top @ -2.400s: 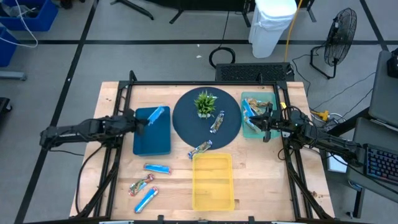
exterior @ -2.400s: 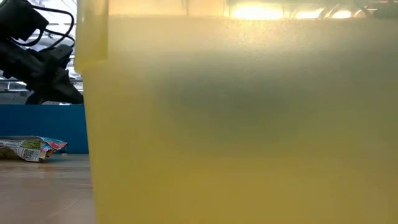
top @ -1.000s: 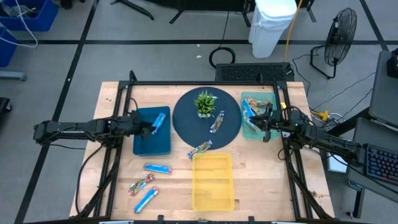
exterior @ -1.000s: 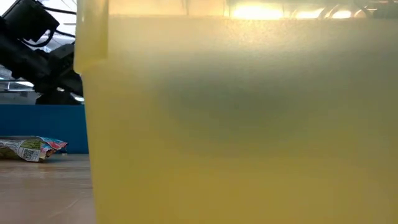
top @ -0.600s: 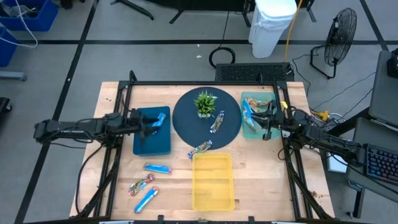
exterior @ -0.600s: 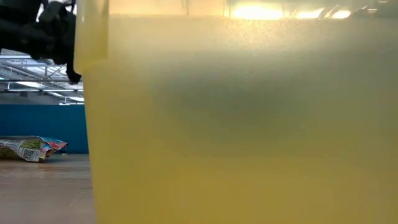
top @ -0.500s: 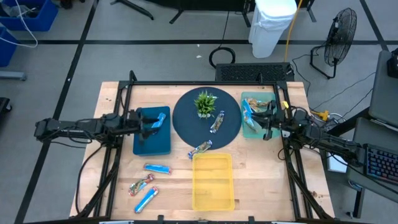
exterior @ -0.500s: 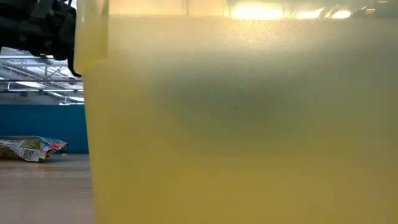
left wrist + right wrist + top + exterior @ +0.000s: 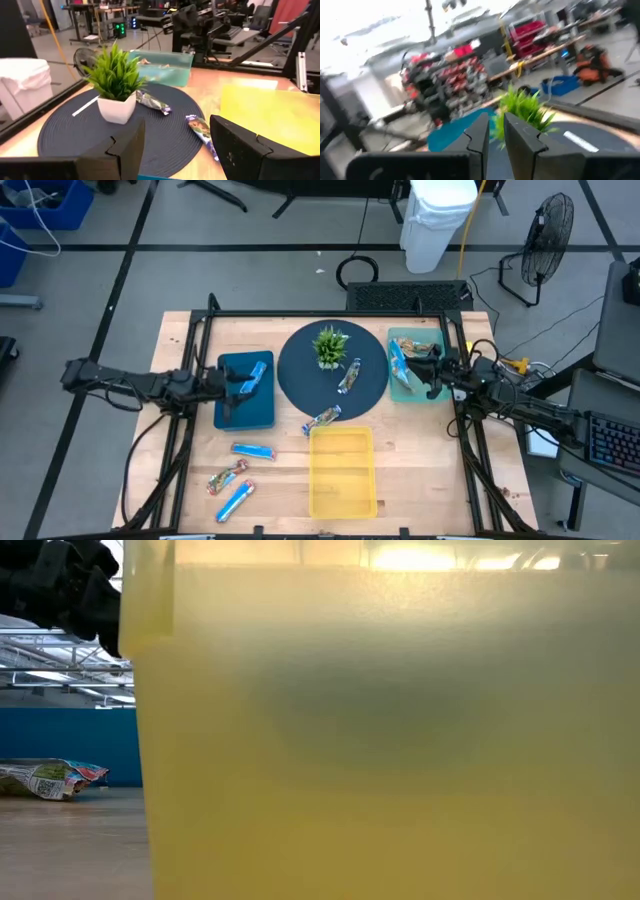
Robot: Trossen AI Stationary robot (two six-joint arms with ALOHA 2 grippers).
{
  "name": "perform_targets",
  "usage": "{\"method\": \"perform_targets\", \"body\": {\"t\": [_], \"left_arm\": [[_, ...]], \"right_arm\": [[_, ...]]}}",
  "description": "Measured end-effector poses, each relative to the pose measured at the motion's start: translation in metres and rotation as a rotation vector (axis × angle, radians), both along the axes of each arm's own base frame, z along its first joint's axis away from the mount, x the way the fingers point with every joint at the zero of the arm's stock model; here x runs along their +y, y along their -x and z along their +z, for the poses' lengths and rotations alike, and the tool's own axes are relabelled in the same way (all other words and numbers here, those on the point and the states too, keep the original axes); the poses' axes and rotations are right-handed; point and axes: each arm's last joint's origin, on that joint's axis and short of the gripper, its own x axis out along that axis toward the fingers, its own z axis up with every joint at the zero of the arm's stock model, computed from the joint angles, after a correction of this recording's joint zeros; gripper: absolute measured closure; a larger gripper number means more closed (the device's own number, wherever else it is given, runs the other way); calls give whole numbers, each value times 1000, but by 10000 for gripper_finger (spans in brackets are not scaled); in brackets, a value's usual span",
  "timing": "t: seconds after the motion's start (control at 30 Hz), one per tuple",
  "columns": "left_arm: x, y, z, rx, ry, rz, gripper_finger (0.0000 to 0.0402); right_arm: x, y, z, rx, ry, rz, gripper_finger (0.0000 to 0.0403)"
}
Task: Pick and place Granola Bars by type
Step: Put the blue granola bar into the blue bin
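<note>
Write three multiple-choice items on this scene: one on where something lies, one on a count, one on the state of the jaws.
1. Where does the small plant stand?
A. In the yellow tray
B. On the dark round mat
C. In the blue tray

2. How many bars lie on the bare wood near the table's front left?
A. One
B. Five
C. Three

3. How do the left gripper's jaws stand?
A. Open, holding nothing
B. Shut on a bar
C. Shut on the plant

Key: 1 B, the plant stands on the round mat. 2 C, three bars lie there. 3 A, the left gripper shows a wide empty gap.
</note>
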Motion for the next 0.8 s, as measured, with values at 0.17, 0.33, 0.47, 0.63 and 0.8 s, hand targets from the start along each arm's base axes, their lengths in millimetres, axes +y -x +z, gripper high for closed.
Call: {"method": "perform_targets", "body": {"t": [0.17, 0.33, 0.47, 0.63, 0.8], "left_arm": [[-5, 5, 4, -39, -35, -13, 174], [-7, 12, 7, -68, -60, -20, 174], [-7, 15, 1, -106, -44, -25, 174], [-7, 16, -17, -139, -18, -18, 174], [-7, 16, -25, -141, 18, -11, 174]], "right_arm": [[-3, -5, -4, 71, -24, -58, 353], [-7, -21, 23, 222, 8, -45, 353], [-17, -46, 28, 432, -2, -31, 353], [-35, -88, 26, 649, 49, 0, 353], [-53, -131, 12, 825, 93, 45, 342]]}}
